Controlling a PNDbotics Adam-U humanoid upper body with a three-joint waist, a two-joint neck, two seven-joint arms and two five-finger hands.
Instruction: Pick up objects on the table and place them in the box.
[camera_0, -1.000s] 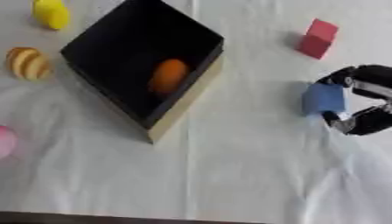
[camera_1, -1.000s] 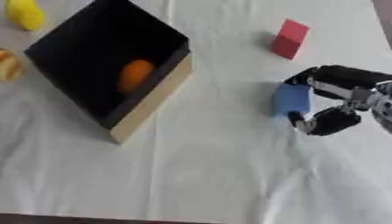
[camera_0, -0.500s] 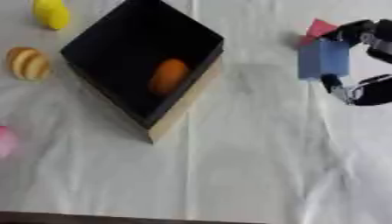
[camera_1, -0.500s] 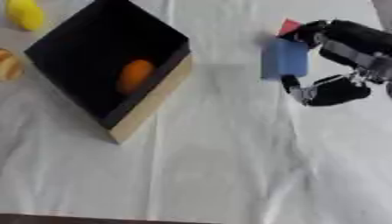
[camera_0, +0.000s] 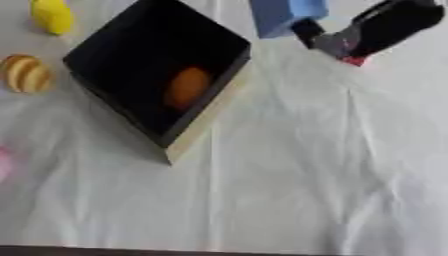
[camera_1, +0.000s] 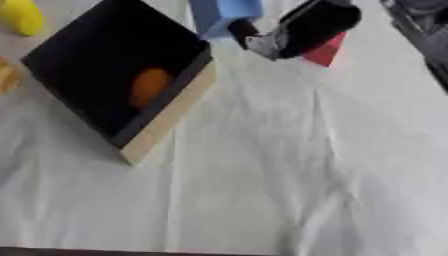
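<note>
A black box (camera_0: 118, 55) with a pale wooden rim sits left of centre, turned like a diamond, with an orange object (camera_0: 188, 87) inside. My right hand (camera_0: 376, 27) comes in from the upper right and is shut on a blue block (camera_0: 284, 15), held in the air just beyond the box's right corner. A red block (camera_1: 324, 50) lies on the cloth, mostly hidden behind my hand. My left hand shows in no view.
A yellow object (camera_0: 52, 15) lies at the far left top. A striped orange-brown object (camera_0: 24, 74) sits left of the box, and a pink thing (camera_0: 3, 162) peeks in at the left edge. White cloth (camera_0: 306, 175) covers the table.
My right hand has lifted the blue block off the cloth and carried it up and to the left, from the right side toward the box's right corner.
</note>
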